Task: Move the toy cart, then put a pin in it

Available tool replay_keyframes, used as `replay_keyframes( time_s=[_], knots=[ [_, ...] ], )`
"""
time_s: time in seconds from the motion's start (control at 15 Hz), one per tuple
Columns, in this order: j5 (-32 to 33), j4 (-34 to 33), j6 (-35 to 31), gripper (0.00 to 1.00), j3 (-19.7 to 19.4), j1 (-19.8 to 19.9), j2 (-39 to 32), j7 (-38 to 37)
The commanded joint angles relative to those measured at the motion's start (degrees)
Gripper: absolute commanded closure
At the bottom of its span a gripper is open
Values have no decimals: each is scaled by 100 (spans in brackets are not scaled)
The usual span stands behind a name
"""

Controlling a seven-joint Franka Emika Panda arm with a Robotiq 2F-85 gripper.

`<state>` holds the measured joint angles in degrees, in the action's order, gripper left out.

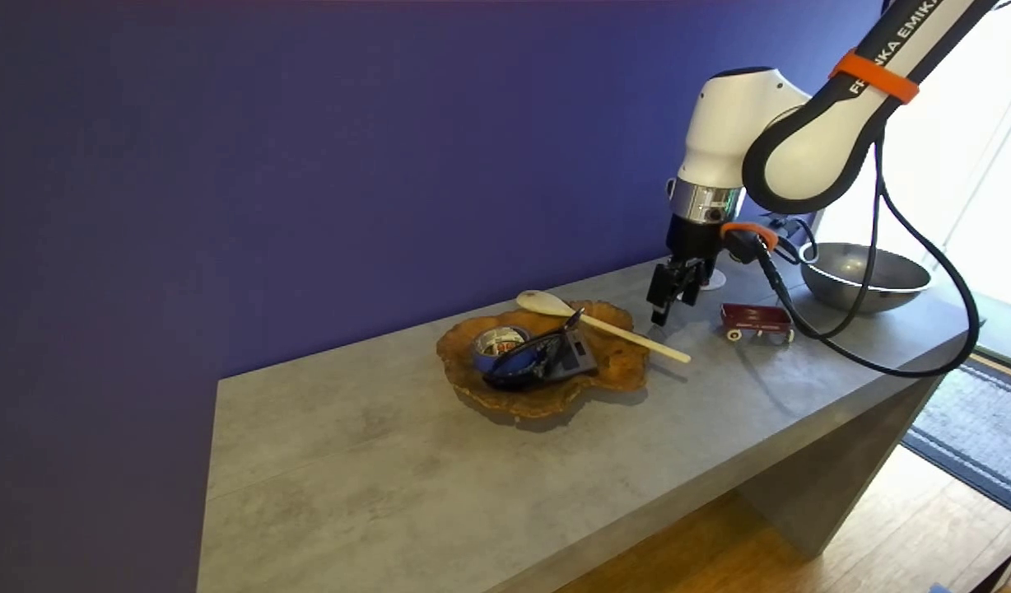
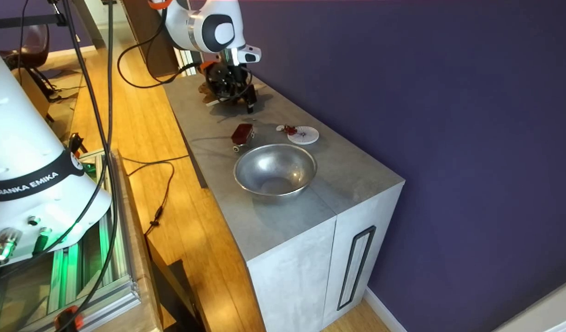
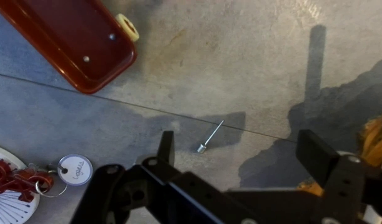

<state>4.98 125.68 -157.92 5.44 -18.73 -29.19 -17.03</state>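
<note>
The toy cart is a dark red, low wagon with cream wheels. It stands upright on the grey table in both exterior views (image 1: 757,318) (image 2: 243,133) and at the upper left of the wrist view (image 3: 69,34). A thin silver pin (image 3: 206,142) with a thicker head lies on the table in the wrist view, apart from the cart. It is too small to make out surely in the exterior views. My gripper (image 3: 236,140) is open and empty, its fingers well apart. It is above the table beside the cart in both exterior views (image 1: 674,305) (image 2: 246,102), with the pin ahead of its fingers.
A steel bowl (image 1: 868,280) (image 2: 276,173) stands near the cart. A white round dish (image 2: 306,135) (image 3: 10,208) has red keys and a paper tag (image 3: 75,170) by it. A wooden slab (image 1: 505,402) holds blue tape (image 1: 499,342), black items and a wooden spoon (image 1: 612,329). A purple wall backs the table.
</note>
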Motion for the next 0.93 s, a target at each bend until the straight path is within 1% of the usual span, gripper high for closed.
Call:
replay_keyframes(
  time_s=[0.0,0.33,0.6,0.67,0.73,0.8,0.87],
  knots=[
    [-272,-152,259,0,6,-31,-91,-135],
    [-146,-353,84,0,-202,-195,-252,-459],
    [-70,-673,196,0,-363,-375,-512,-634],
    [-9,-732,208,0,-476,-479,-559,-730],
    [-18,-778,208,0,-509,-512,-617,-760],
    [-5,-819,209,15,-574,-573,-655,-811],
    [0,-849,194,26,-634,-626,-690,-855]
  ],
)
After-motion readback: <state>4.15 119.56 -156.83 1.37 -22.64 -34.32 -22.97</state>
